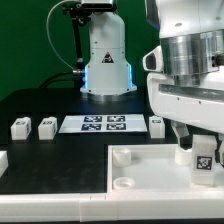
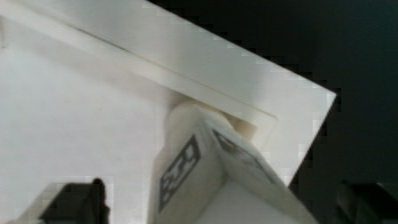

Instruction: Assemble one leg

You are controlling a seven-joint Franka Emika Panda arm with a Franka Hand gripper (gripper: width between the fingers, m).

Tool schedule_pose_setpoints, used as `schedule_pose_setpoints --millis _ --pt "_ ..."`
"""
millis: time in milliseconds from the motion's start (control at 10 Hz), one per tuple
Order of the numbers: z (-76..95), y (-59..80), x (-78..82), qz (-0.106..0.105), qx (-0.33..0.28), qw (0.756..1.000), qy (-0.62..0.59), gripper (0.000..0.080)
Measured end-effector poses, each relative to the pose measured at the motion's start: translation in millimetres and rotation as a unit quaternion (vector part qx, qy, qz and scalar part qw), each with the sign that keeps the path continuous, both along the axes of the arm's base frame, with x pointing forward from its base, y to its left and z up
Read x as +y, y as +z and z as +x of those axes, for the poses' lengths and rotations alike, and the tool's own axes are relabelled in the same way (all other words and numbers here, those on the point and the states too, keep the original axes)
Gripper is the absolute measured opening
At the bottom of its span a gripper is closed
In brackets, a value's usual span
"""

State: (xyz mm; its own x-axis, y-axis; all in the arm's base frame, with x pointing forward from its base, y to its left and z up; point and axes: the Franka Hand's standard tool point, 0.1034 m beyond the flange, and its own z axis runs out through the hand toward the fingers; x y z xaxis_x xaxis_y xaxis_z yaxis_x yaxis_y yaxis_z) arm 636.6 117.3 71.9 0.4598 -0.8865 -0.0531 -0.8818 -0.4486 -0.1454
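Note:
My gripper (image 1: 199,148) is open around a leg (image 1: 204,163), a small white block with a black-and-white marker on its face. The leg is at the far corner of the large white tray-like part (image 1: 150,170), on the exterior view's right. In the wrist view the leg (image 2: 199,170) stands between my two dark fingers (image 2: 79,203), right at the tray part's corner (image 2: 125,110). Whether the leg touches the part I cannot tell. Three more legs lie on the black table: two on the exterior view's left (image 1: 20,128) (image 1: 47,126) and one (image 1: 157,125) beside the marker board.
The marker board (image 1: 104,123) lies flat at the middle of the table. The robot's base (image 1: 105,60) stands behind it. Round sockets (image 1: 122,155) show at the tray part's corners on the exterior view's left. A white piece (image 1: 3,160) sits at the left edge.

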Motion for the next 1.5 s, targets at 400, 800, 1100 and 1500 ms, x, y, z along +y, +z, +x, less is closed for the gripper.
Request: schedule_pose_setpoints --millis 400,800,1100,1500 --pt "-2.3 0.1 3.1 -0.045 -0.011 0.959 0.278 0.0649" --pt "1.1 0.8 6.3 -0.067 -0.012 0.921 0.384 0.0382" --pt "1.2 1.2 5.4 -0.049 0.007 0.98 0.19 0.0295" --pt "5.9 3.5 2.7 0.007 0.063 0.977 -0.201 0.0295"
